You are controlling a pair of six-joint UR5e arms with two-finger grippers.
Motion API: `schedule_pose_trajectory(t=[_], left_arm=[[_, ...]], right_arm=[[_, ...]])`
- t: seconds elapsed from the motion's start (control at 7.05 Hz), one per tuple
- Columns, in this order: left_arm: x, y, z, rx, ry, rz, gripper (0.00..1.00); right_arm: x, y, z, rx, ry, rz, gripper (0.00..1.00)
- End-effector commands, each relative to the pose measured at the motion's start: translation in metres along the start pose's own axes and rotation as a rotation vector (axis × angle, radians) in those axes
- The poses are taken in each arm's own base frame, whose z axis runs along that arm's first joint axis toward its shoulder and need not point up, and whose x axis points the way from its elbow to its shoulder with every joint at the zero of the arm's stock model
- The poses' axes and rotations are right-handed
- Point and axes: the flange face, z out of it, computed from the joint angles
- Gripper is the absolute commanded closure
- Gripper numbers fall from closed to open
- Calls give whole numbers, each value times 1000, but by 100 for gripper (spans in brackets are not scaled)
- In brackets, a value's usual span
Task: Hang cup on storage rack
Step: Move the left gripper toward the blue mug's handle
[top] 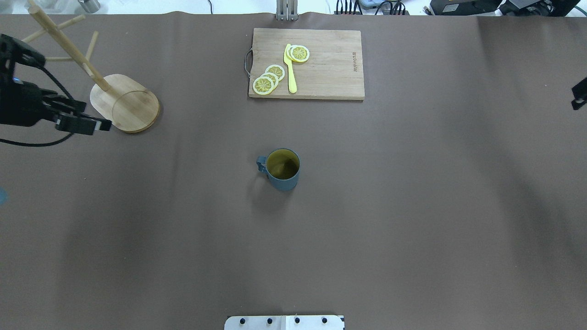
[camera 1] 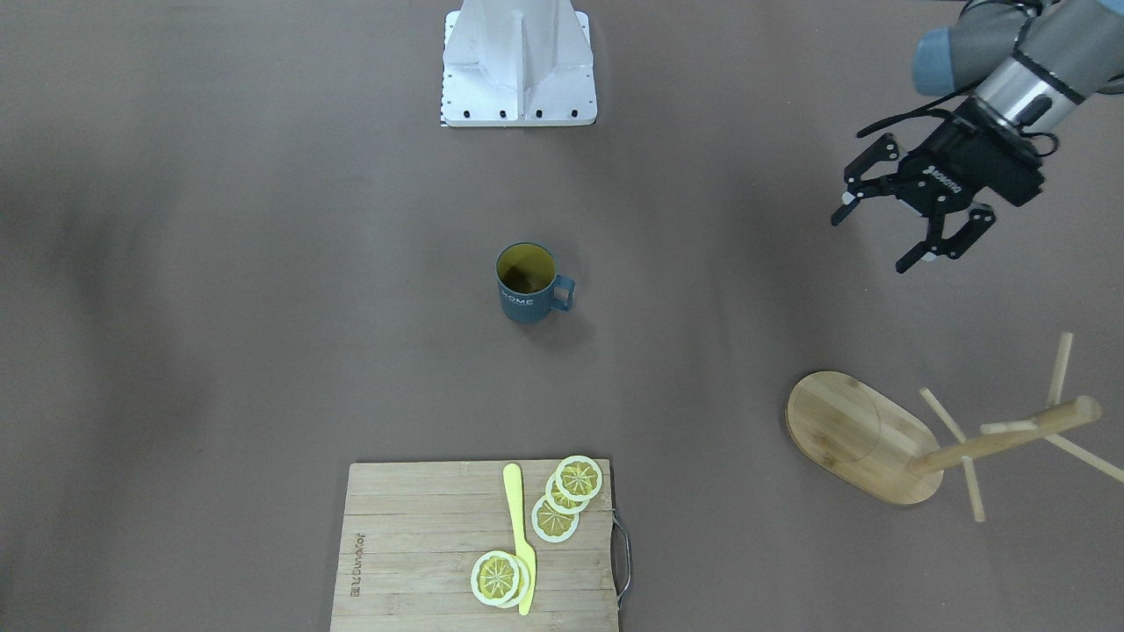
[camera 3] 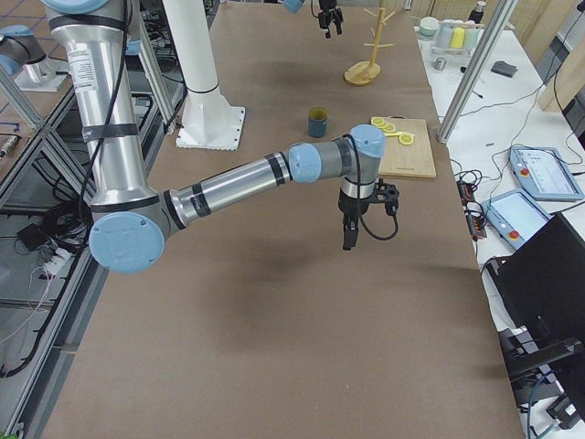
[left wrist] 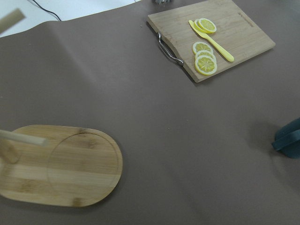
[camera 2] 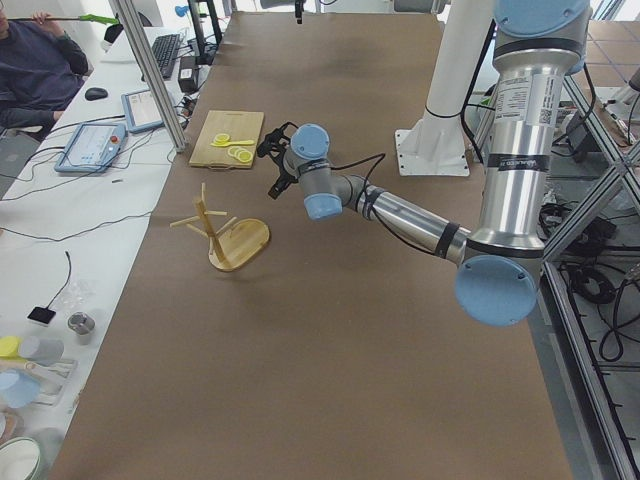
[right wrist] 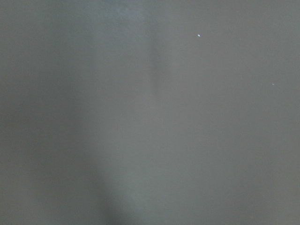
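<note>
The blue-grey cup stands upright mid-table, yellow inside, with its handle toward the robot's left; it also shows in the overhead view and at the right edge of the left wrist view. The wooden storage rack stands upright on its oval base at the table's far left. My left gripper is open and empty, above the table, on the robot's side of the rack and apart from it. My right gripper hangs over bare table far to the cup's right; it is open.
A wooden cutting board with lemon slices and a yellow knife lies at the far edge, beyond the cup. The robot's white base is at the near edge. The right wrist view shows only brown tabletop.
</note>
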Motion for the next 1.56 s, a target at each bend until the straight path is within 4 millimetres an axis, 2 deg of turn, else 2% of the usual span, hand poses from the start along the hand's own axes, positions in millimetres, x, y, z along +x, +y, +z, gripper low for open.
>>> schedule_pose_trajectory(t=[0.0,0.14,0.28,0.57,0.71,0.85,0.99,1.42], left_arm=[[60,-2,78,10,-3,53,1],[76,-9,107,25,-20,66,1],[84,-14,132,39,-44,75,1],[100,-31,172,31,-34,84,2],[115,-25,196,48,13,109,2],[120,-7,215,111,17,132,2],[141,18,234,113,41,148,3],[185,32,249,116,82,163,21]], right_arm=[[77,40,10,-32,-42,-47,0],[97,57,22,-23,-43,-72,0],[114,70,36,3,-46,-78,0],[138,80,52,3,-46,-80,0],[142,82,51,4,-48,-85,0],[141,82,51,4,-54,-82,0],[141,82,51,5,-54,-83,0],[138,78,48,11,-54,-83,0]])
